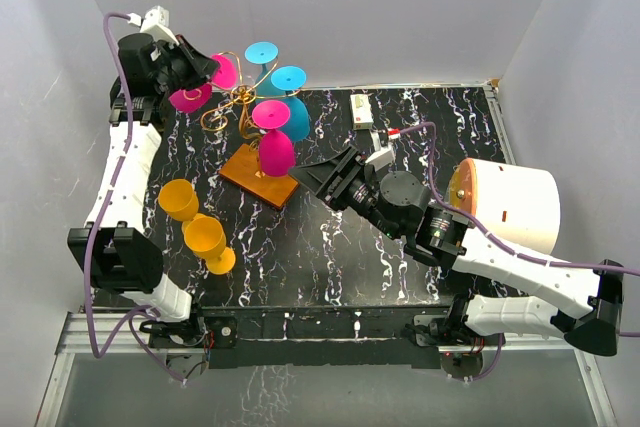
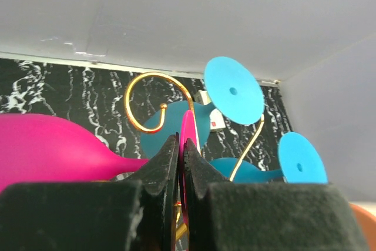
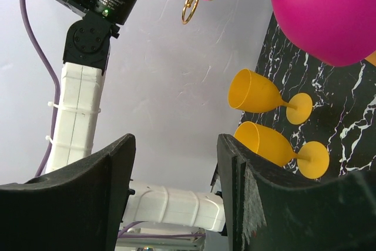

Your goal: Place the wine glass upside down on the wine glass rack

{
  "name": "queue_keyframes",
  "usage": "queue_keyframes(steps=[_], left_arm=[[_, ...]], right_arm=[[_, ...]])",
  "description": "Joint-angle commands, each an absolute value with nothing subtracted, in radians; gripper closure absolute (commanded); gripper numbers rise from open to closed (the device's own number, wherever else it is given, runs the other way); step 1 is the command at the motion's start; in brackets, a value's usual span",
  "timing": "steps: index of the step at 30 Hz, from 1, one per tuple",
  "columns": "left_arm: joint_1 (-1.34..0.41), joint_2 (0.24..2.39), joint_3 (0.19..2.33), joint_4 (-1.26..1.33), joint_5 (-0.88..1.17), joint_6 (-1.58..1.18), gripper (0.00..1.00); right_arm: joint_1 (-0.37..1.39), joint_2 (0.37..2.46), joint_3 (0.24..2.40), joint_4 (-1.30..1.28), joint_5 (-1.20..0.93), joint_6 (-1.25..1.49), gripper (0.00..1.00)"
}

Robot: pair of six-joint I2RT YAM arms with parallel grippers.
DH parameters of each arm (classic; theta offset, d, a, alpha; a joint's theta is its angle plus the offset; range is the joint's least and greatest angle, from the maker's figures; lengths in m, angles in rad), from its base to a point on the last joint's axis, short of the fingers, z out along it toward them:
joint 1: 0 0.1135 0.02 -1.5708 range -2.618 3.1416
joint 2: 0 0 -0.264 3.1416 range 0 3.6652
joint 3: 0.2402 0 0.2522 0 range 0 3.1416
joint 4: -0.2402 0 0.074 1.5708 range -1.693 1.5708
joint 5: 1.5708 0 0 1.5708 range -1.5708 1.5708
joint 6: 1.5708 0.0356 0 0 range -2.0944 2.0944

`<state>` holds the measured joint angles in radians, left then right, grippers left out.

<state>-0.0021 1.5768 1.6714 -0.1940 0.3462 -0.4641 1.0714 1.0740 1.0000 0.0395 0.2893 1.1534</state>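
Left gripper (image 2: 179, 145) clamped on pink glass (image 1: 190, 97) foot, beside rack (image 1: 243, 97); right gripper (image 1: 310, 175) partly open, empty.

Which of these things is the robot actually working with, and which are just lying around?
In the job: rack; pink glass pinched in the left gripper; hung glasses; yellow glasses standing on the table, probably next.
Just lying about: white box; white roll.
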Motion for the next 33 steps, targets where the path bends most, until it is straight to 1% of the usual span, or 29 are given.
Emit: queue_keyframes(steps=[1,12,19,33], left_arm=[[0.006,1.514,1.660,-0.077,0.461,-0.537,1.00],[0.006,1.536,1.643,0.028,0.541,-0.655,1.00],[0.007,1.561,1.659,-0.007,0.456,-0.730,1.00],[0.012,1.597,1.602,0.132,0.488,-0.929,1.00]], right_arm=[[1.068,1.053,1.006,0.064,0.295,1.157,0.44],[1.068,1.039,0.998,0.056,0.302,1.162,0.45],[1.068,1.022,0.992,0.048,0.320,1.161,0.45],[1.068,1.014,0.988,0.040,0.327,1.164,0.45]])
